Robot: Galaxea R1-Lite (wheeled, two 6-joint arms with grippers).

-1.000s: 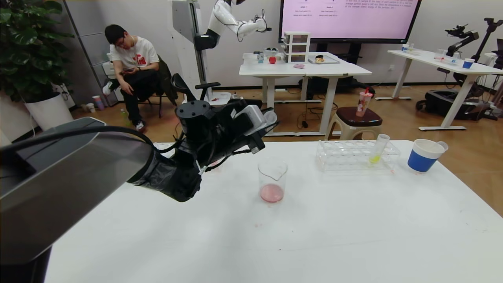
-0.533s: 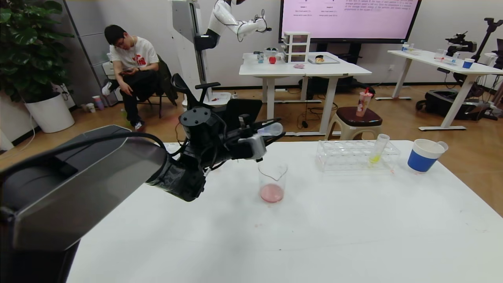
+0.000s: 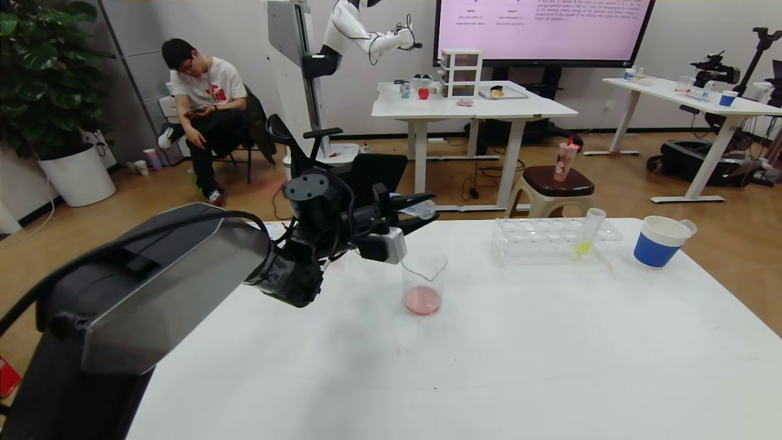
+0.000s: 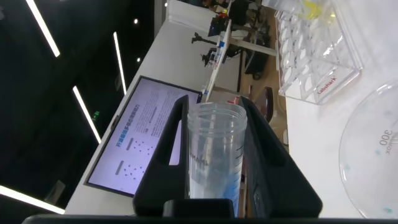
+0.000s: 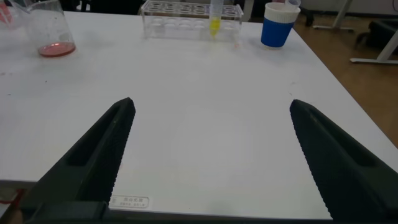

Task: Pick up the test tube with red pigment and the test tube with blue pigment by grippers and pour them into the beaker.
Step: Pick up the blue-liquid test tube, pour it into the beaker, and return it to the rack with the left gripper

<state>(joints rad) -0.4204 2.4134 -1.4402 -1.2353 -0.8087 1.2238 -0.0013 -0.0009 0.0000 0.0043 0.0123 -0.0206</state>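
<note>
1. While the left gripper (image 3: 408,211) holds a test tube (image 4: 214,155) level above and just behind the beaker (image 3: 423,282) at the centre of the head view, the step in hand looks like a pour; the tube's mouth should probably be brought over the beaker's opening before tilting further, slowly, so nothing lands on the white table (image 3: 489,366).
2. Its jaws are clamped on the tube's clear wall, one on each side, as the left wrist view shows; I cannot tell what colour of liquid, if any, is inside.
3. Pinkish-red liquid already lies in the beaker's bottom.
4. A yellow-liquid tube (image 3: 588,232) leans in the clear rack (image 3: 537,241) at centre right, a blue-and-white cup (image 3: 660,241) just beyond it.
5. Parked low over the table's near edge, the right gripper (image 5: 211,155) has its fingers wide apart, holding nothing.
</note>
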